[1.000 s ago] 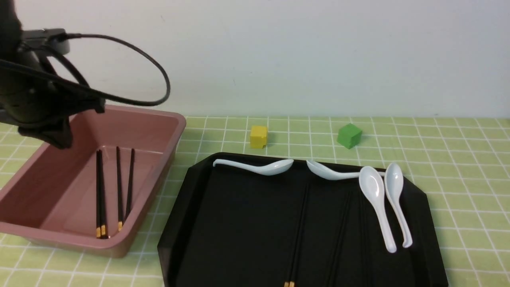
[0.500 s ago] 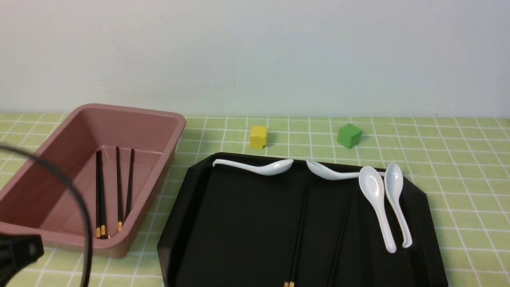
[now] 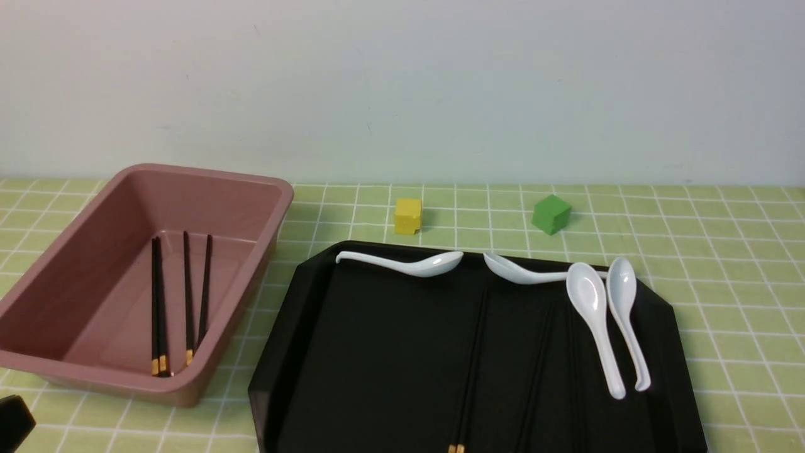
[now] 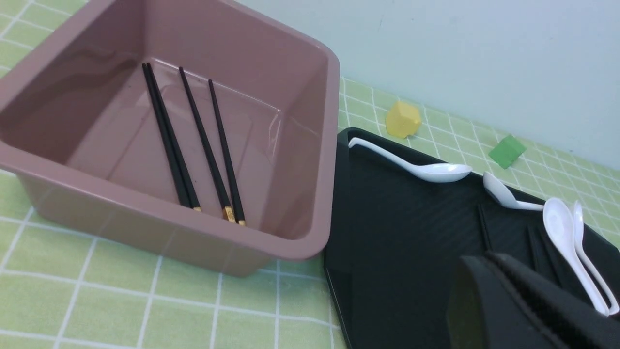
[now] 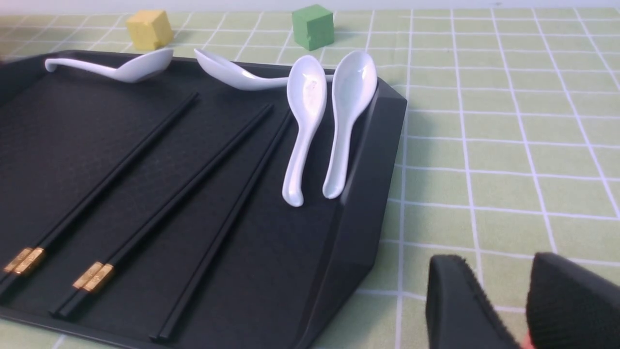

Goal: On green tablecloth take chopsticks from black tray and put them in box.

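Observation:
The pink box (image 3: 207, 174) stands at the left on the green tablecloth (image 3: 723, 251), with several black chopsticks (image 3: 160, 302) lying inside; they also show in the left wrist view (image 4: 193, 140). The black tray (image 3: 277, 352) in the middle holds more chopsticks (image 3: 471, 365), seen as three dark lines in the right wrist view (image 5: 111, 179). My left gripper (image 4: 489, 259) is shut and empty, drawn back near the box's front. Only a bit of the left arm (image 3: 12, 423) shows in the front view. My right gripper (image 5: 494, 264) is open and empty, over the cloth beside the tray's right wall (image 5: 358, 208).
Several white spoons lie in the tray: two along its far rim (image 3: 409, 263) (image 3: 522, 270) and two side by side at its right (image 3: 594, 321). A yellow cube (image 3: 408, 216) and a green cube (image 3: 551, 214) sit on the cloth behind the tray. A pale wall is behind.
My left arm has drawn back from above the box toward the near left and has almost left the front view. The chopsticks in the box and tray have not moved.

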`<control>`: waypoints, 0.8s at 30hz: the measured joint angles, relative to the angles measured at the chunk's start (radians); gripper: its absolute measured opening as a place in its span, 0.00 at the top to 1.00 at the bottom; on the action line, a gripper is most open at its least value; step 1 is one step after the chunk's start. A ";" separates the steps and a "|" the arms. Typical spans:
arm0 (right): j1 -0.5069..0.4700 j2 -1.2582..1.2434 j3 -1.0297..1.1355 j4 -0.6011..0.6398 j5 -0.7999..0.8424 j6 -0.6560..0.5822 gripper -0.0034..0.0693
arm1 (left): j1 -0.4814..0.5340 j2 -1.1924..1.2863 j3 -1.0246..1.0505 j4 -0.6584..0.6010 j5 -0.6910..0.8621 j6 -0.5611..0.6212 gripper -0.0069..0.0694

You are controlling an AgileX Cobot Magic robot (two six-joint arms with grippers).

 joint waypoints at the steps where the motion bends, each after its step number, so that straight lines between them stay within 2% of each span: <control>1: 0.000 0.000 0.000 0.000 0.000 0.000 0.62 | 0.000 0.000 0.000 0.000 0.000 0.000 0.93; 17: 0.000 0.000 0.000 0.000 0.000 0.000 0.62 | 0.000 0.000 0.001 0.001 -0.001 0.000 0.93; 24: 0.000 0.000 0.000 0.000 0.000 0.000 0.62 | 0.000 -0.080 0.078 0.008 -0.011 0.000 0.93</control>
